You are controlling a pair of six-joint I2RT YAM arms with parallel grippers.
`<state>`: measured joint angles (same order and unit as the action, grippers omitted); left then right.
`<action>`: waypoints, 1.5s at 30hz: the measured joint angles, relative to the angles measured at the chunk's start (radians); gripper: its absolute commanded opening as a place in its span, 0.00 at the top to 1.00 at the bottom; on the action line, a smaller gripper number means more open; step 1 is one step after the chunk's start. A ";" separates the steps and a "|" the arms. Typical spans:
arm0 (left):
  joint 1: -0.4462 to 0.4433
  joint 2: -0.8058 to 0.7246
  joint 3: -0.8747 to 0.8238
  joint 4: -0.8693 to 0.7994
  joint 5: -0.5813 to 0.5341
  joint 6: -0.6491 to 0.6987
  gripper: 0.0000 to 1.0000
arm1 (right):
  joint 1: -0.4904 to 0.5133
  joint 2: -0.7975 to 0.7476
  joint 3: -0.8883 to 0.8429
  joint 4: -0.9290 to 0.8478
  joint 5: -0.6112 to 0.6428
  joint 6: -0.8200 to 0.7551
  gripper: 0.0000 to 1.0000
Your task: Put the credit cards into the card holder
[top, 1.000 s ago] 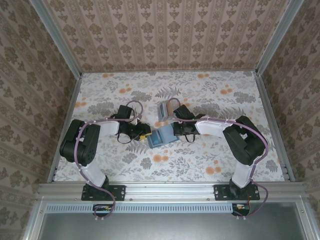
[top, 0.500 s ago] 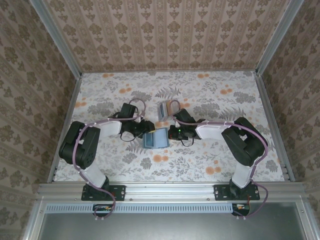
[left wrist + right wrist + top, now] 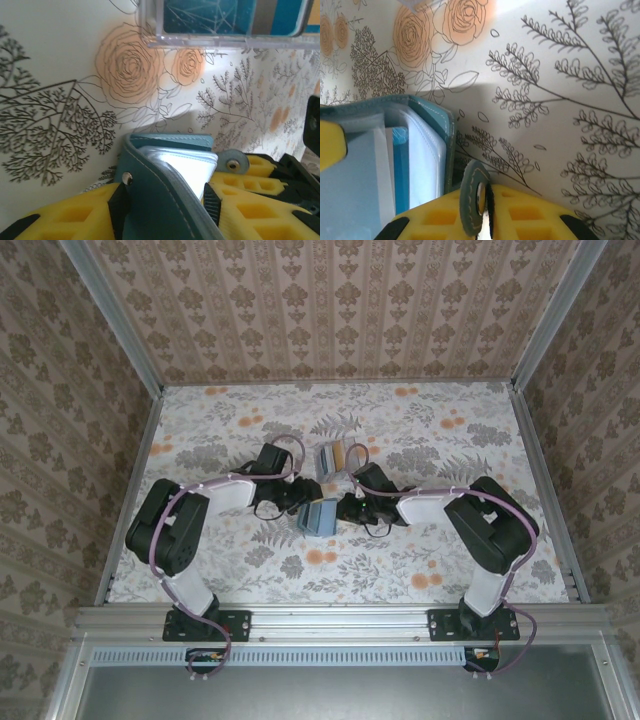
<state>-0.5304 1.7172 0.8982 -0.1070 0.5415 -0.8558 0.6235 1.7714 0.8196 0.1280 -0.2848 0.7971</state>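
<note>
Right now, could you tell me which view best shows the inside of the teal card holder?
The right wrist view: the teal folding card holder is spread open, clear sleeves facing the lens. The left wrist view shows mostly its outer cover and one pale pocket; the top view, a blue-grey square between the arms.

The place is a robot test cell in a lab, not a lived-in room. A left arm (image 3: 165, 535) and a right arm (image 3: 490, 530) are bolted to an aluminium rail (image 3: 340, 622) at the near edge of a floral-print bench (image 3: 450, 575). Wallpapered panels (image 3: 340, 310) between metal corner posts (image 3: 112, 315) box it in.
</note>
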 measured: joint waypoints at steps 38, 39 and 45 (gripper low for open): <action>0.003 0.031 0.054 -0.027 0.056 0.072 0.32 | -0.006 -0.045 0.008 -0.061 -0.008 0.006 0.65; 0.006 0.028 0.050 -0.025 0.057 0.075 0.32 | -0.006 -0.050 0.008 -0.064 -0.008 0.006 0.65; 0.045 -0.028 0.005 -0.032 0.056 0.079 0.32 | -0.013 -0.072 0.015 -0.098 -0.007 -0.013 0.65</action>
<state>-0.4854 1.6894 0.9028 -0.1387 0.5976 -0.7765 0.6109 1.6997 0.8349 0.0303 -0.2916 0.7841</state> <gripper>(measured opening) 0.680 0.353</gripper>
